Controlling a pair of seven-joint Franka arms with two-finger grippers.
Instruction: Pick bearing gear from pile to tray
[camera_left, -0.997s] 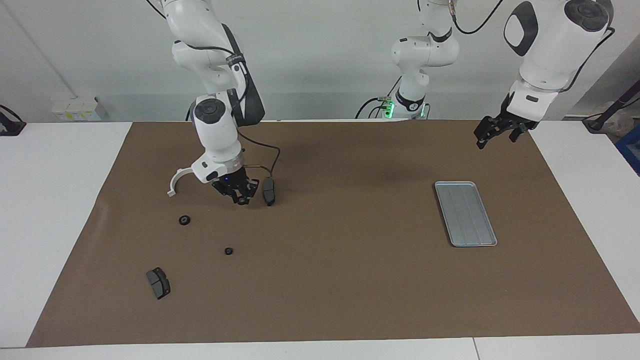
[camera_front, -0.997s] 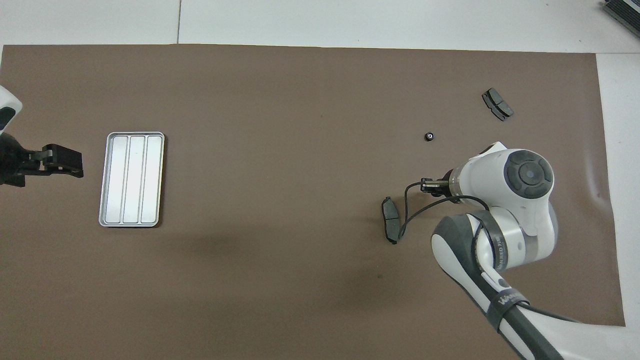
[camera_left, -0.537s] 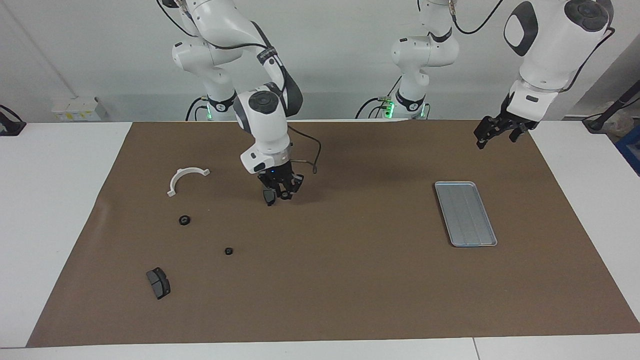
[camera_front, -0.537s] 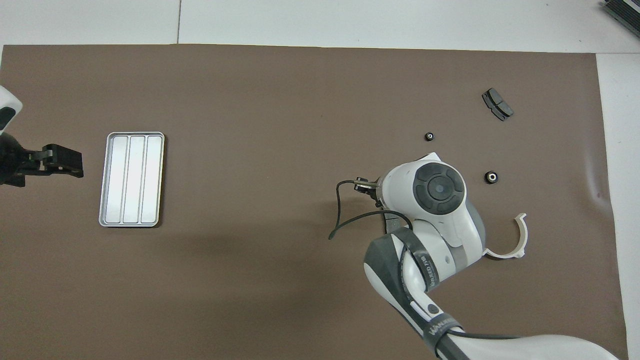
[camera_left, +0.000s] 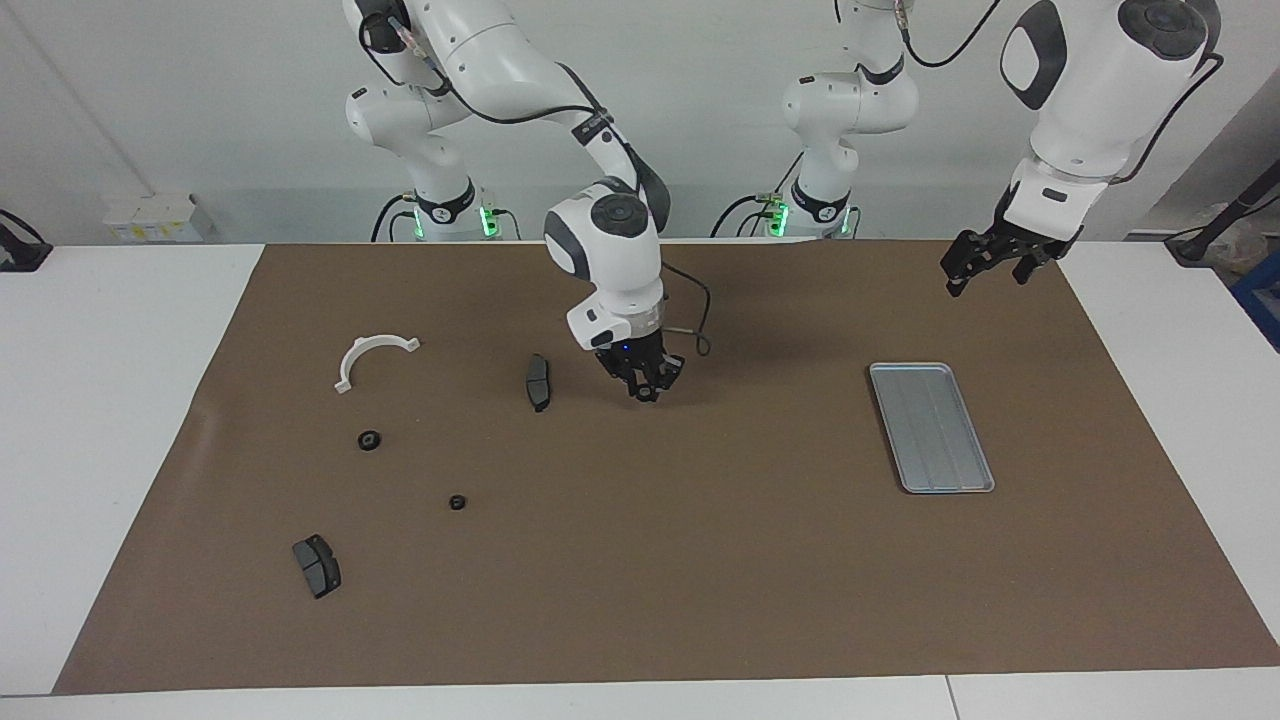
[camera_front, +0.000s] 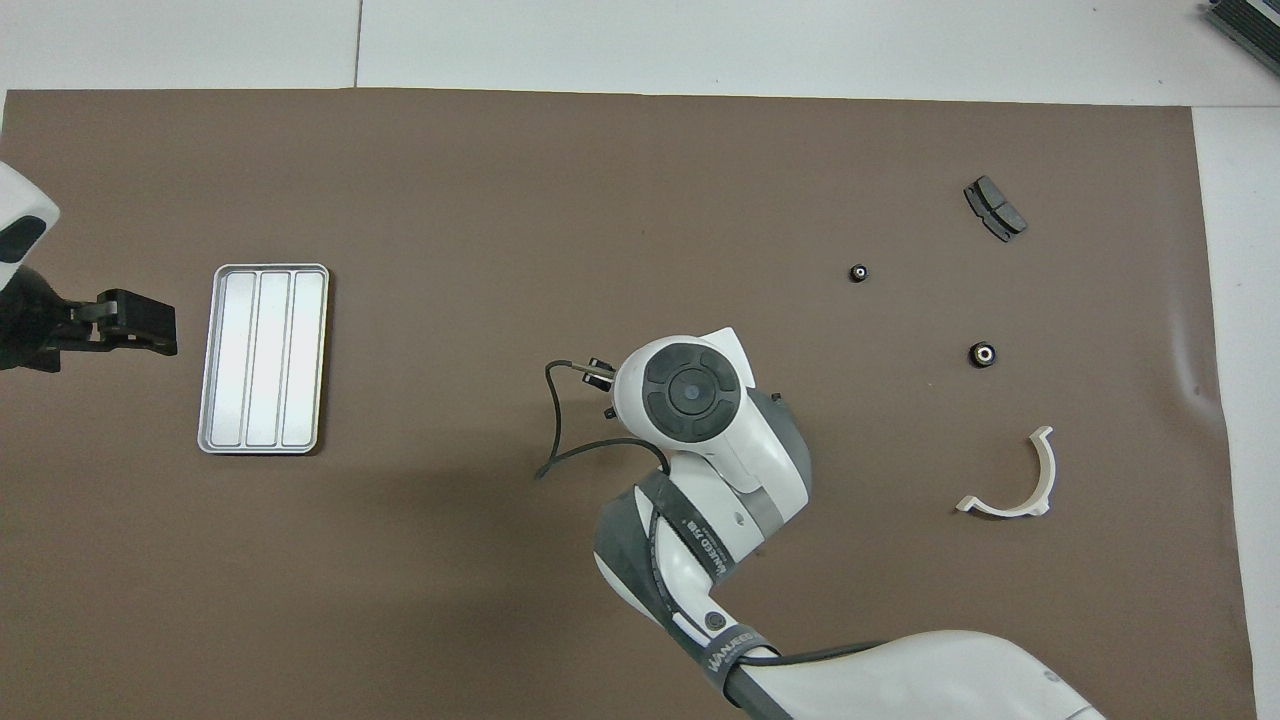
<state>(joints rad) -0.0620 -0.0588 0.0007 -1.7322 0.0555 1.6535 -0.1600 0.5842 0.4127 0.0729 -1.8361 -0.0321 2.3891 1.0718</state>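
- Task state: tray (camera_left: 930, 425) is empty, nothing delivered yet. All the work of the drop is left.
- Tray sits on the mat (camera_left: 700, 560) toward the left arm's end, well apart from the parts.
- Pile, such as it is, lies scattered toward the right arm's end: white bracket (camera_left: 358, 352), two black rings (camera_left: 369, 440) (camera_left: 457, 502), one pad (camera_left: 538, 381) beside the bracket's end of the scatter, a second pad (camera_left: 317, 565) farthest from the robots.
- Right gripper (camera_left: 642, 388) hangs low over bare mat, between the first pad and the tray, clear of the pile. It is closed on something, most likely, but what I cannot tell; from overhead its own wrist hides it.
- Judgement: placed as it is, it looks to be on the carry leg toward the tray.
- Left gripper (camera_left: 985, 265) waits over the mat's edge beside the tray, jaws spread, holding nothing.
- Two rings on the mat are the likely candidates left.
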